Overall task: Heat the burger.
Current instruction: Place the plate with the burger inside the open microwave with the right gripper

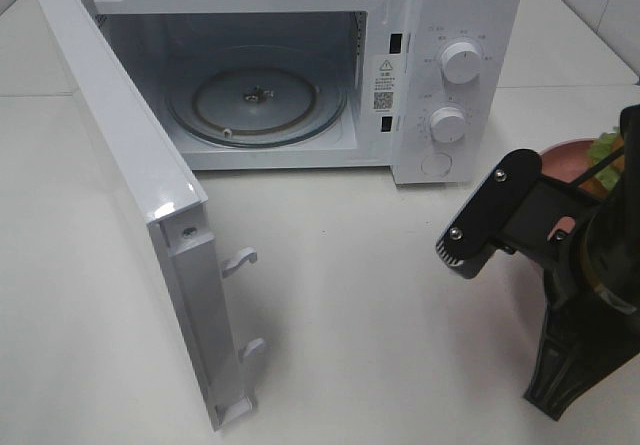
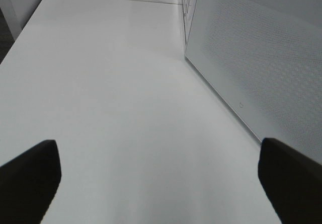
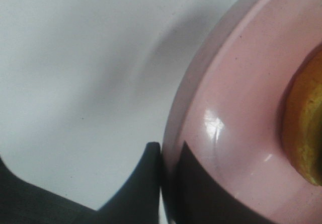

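Observation:
The burger (image 1: 605, 149) lies on a pink plate (image 1: 566, 158) at the table's right edge, beside the microwave. Its green lettuce and part of its bun show past my right arm (image 1: 590, 265). In the right wrist view the burger (image 3: 304, 128) is an orange-brown curve on the pink plate (image 3: 236, 108). My right gripper (image 3: 168, 158) is shut on the plate's rim, one finger under the edge and one on top. My left gripper (image 2: 161, 176) is out of the exterior view. It hovers open over bare table with nothing between its fingertips (image 2: 30, 178).
The white microwave (image 1: 455, 25) stands at the back with its door (image 1: 130, 165) swung wide to the left, and its glass turntable (image 1: 255, 105) carries nothing. In the left wrist view the door's outer face (image 2: 261, 58) is close by. Two knobs (image 1: 460, 62) are on the right panel.

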